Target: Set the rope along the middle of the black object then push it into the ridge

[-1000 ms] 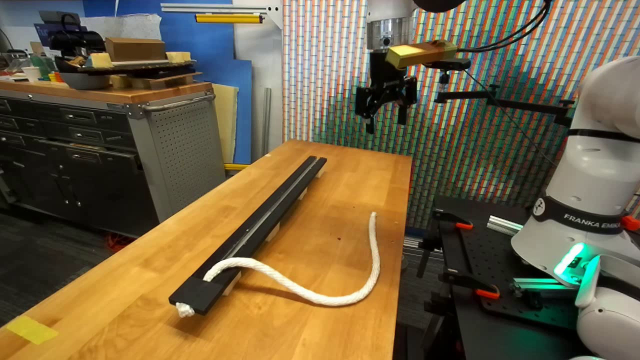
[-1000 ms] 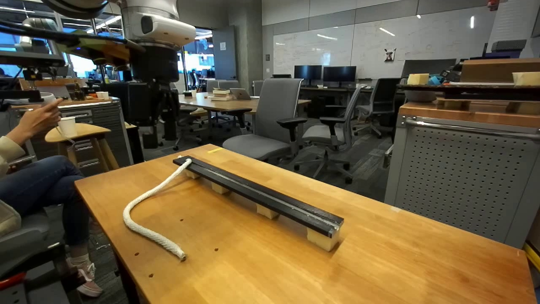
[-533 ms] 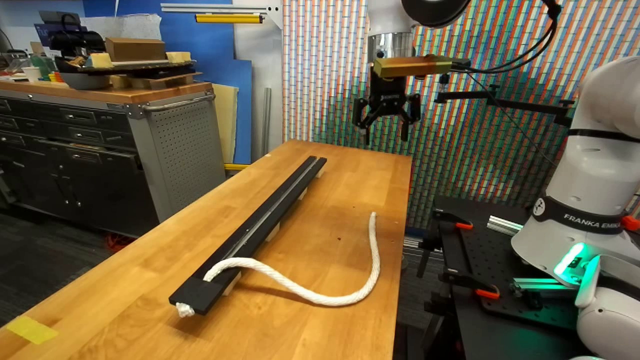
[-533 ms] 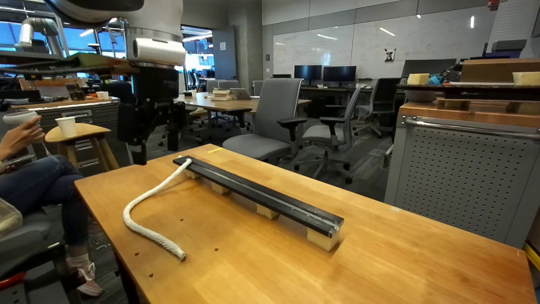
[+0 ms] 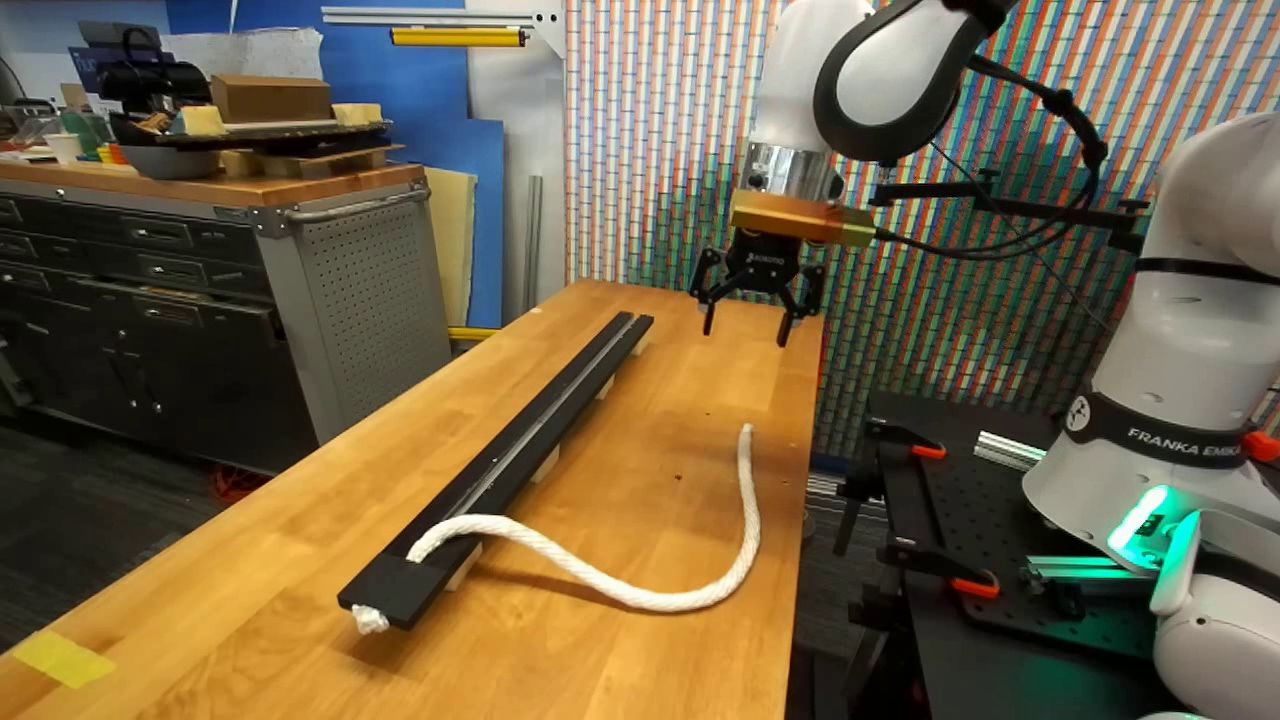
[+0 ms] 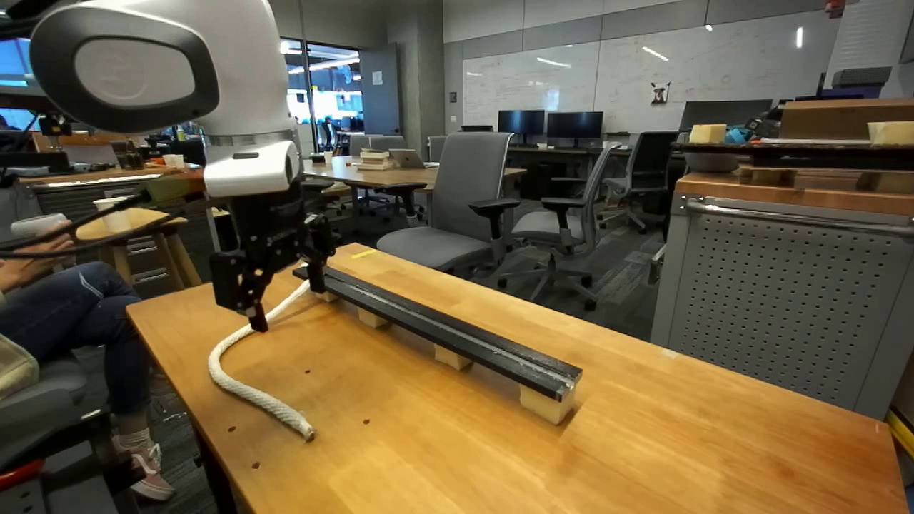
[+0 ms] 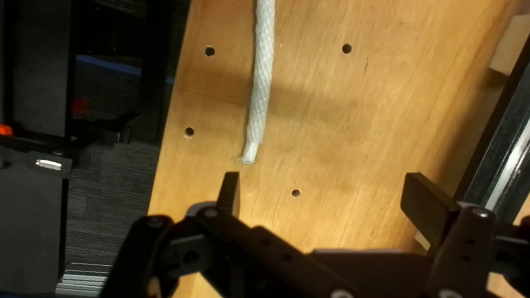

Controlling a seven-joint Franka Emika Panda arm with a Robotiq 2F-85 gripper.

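Lowered since the earlier frame, with gripper (image 5: 746, 333) now above the far part of the table (image 5: 660, 660) in an exterior view, spread wide apart. Left rope (image 5: 600, 583) and bar (image 5: 520, 468) as before. Can see rope with one end on bar's near part, dropping over its side and bending across the table to a loose end, and ridge (image 5: 563, 400) running along bar's middle.

Can see bar propped on pale blocks (image 6: 546, 405) in an exterior view, with fingertips (image 6: 258, 321) hiding parts of rope and bar from that side, and a person (image 6: 107, 307) seated near the table.

Can follow rope in the wrist view down to its loose end, near one fingertip but apart from it, with a hole (image 7: 296, 193) showing between both fingertips. Can make out bar and ridge at right, partly behind gripper.
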